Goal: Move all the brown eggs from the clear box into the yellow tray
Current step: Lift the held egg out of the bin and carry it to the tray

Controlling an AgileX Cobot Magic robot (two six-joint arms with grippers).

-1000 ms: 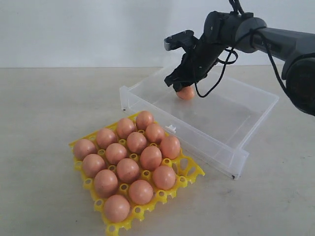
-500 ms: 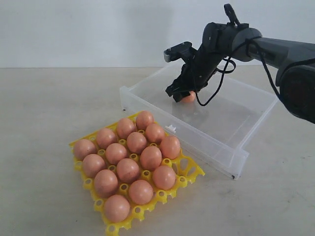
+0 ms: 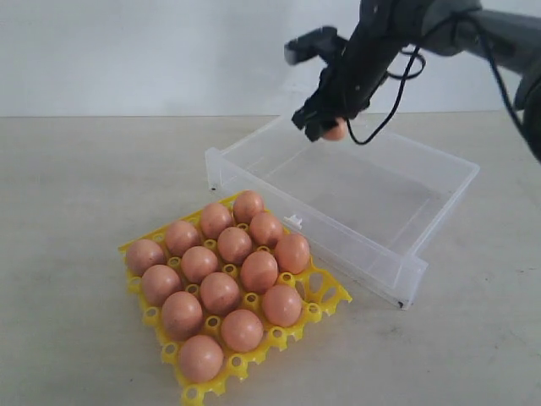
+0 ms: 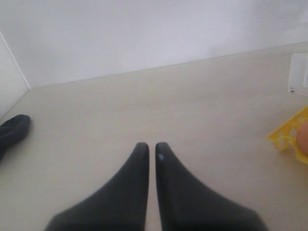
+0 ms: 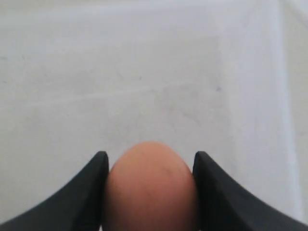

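Observation:
My right gripper (image 3: 325,127) is shut on one brown egg (image 3: 336,130) and holds it in the air above the far side of the clear box (image 3: 254,182). In the right wrist view the egg (image 5: 150,185) fills the gap between the two black fingers (image 5: 91,187), with the box's floor (image 5: 144,72) below and no other egg on it. The yellow tray (image 3: 325,292) lies in front of the box with several brown eggs (image 3: 220,292) in its cups. My left gripper (image 4: 148,144) is shut and empty above bare table, with the tray's corner (image 4: 288,137) off to one side.
The beige table (image 3: 76,186) stretches around the tray and box, with a white wall behind. A dark object (image 4: 14,130) lies at the edge of the left wrist view. A corner of the clear box (image 4: 298,72) shows there too.
The right gripper has risen from the box floor with the egg between its fingers and now hangs at about the height of the box's far rim. The tray and its eggs have not moved.

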